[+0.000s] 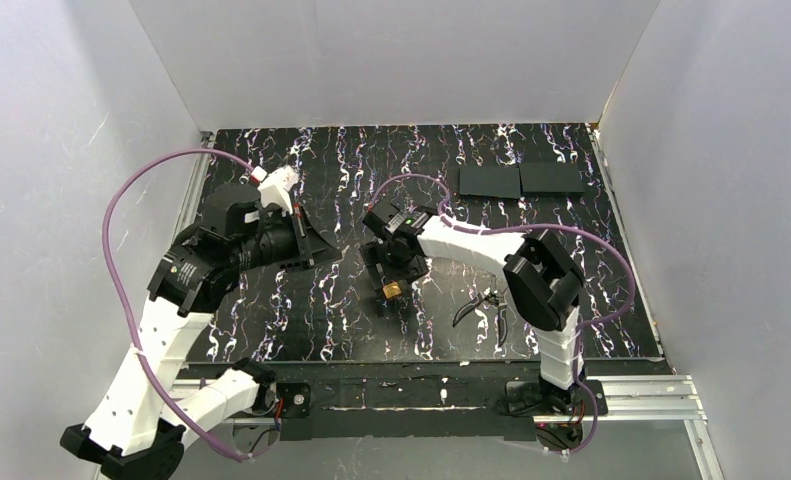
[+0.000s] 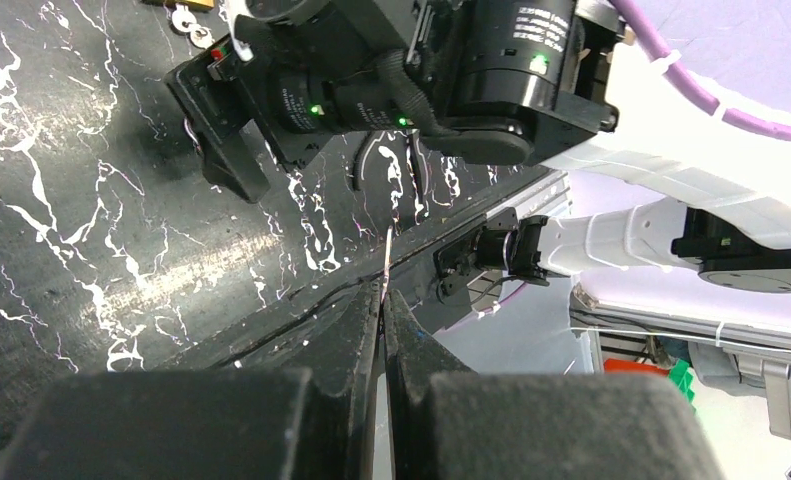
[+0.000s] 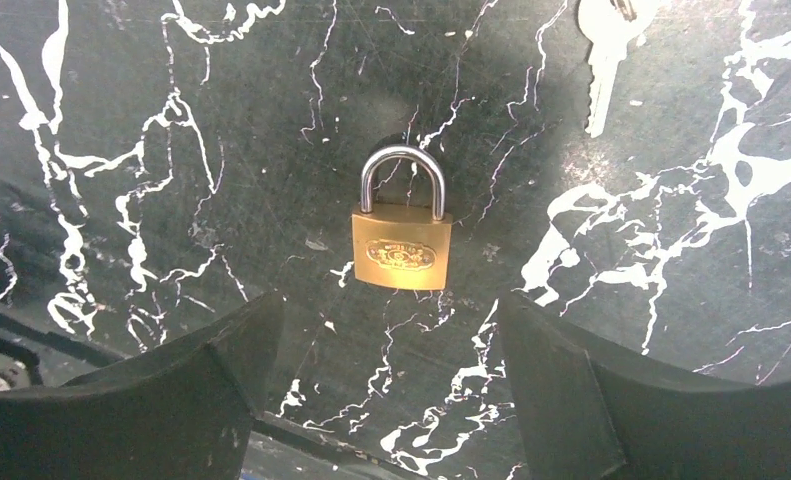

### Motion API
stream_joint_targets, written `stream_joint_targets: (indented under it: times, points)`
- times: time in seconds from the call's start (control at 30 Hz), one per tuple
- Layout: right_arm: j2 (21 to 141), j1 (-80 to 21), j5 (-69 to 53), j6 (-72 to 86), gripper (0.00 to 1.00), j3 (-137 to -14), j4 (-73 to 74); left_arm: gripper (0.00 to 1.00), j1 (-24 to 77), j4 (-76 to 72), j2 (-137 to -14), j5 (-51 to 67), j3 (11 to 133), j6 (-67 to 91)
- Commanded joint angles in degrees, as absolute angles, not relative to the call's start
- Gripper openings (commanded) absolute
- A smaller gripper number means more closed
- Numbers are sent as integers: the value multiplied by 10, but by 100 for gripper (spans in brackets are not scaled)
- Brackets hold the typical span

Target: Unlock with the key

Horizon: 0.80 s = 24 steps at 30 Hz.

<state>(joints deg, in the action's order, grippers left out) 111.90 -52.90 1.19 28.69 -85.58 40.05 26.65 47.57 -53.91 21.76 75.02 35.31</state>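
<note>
R jaws spread wide above brass padlock, flat on desk; key near, not touching. L jaws pressed together.

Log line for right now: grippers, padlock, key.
left gripper: shut | right gripper: open over padlock, not touching | padlock: flat on table, shackle closed | key: on table, apart from padlock, not inserted

No text can be read. An embossed oval mark is borne by the brass padlock (letters too small), and white print on a motor housing is blurred.
</note>
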Motion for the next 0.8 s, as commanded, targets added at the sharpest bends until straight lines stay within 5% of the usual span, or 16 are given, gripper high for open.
stream_joint_targets:
  times: [0.0, 0.77]
  points:
    - [1146, -542, 62, 296, 85, -898, 438, 0, 267, 480, -523, 209, 741, 357]
    - [1216, -569, 109, 293, 68, -951, 471, 0, 267, 484, -507, 202, 727, 359]
